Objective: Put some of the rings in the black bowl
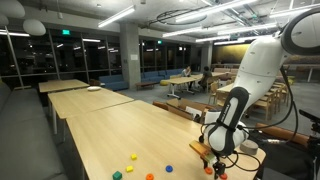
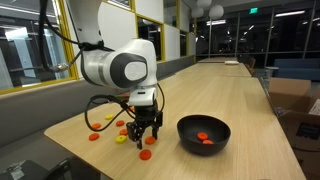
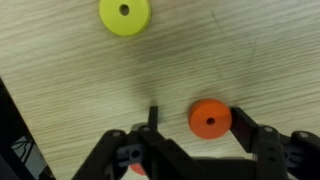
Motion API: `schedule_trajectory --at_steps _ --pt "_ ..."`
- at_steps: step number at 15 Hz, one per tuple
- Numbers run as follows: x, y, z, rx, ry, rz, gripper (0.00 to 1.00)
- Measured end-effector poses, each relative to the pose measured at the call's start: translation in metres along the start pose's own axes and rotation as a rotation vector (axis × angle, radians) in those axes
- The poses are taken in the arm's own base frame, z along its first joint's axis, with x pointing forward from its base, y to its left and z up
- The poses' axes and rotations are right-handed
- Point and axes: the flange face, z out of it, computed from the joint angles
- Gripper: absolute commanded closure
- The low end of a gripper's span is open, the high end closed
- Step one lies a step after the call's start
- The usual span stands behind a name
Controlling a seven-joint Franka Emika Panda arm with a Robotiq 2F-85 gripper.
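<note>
In the wrist view an orange ring (image 3: 210,119) lies flat on the wooden table between the fingers of my gripper (image 3: 198,122). The right finger (image 3: 245,128) touches its edge. The left finger (image 3: 153,115) stands a gap away, so the gripper is open around the ring. A yellow-green ring (image 3: 125,15) lies farther ahead. In an exterior view the gripper (image 2: 146,136) is down at the table, just beside the black bowl (image 2: 188,140). The bowl holds a few orange-red rings (image 2: 203,138). More rings (image 2: 95,137) lie scattered behind the gripper.
The long wooden table (image 2: 235,95) stretches away past the bowl. In an exterior view loose yellow (image 1: 131,157), green (image 1: 117,175) and blue (image 1: 168,169) rings lie near the table's end by the arm (image 1: 235,105). More tables and chairs stand beyond.
</note>
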Motion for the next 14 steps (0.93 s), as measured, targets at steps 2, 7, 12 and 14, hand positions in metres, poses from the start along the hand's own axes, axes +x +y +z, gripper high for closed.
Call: schedule_trajectory --at_steps 2,7,12,14 --pt "0.0 -0.003 -0.003 0.009 -0.002 0.001 0.71" --pt "0.0 -0.005 -0.005 0.015 -0.003 0.001 0.83" --pt "-0.001 -0.01 -0.012 0.06 0.022 -0.077 0.83" --pt "0.0 -0.015 -0.019 0.093 0.041 -0.124 0.83"
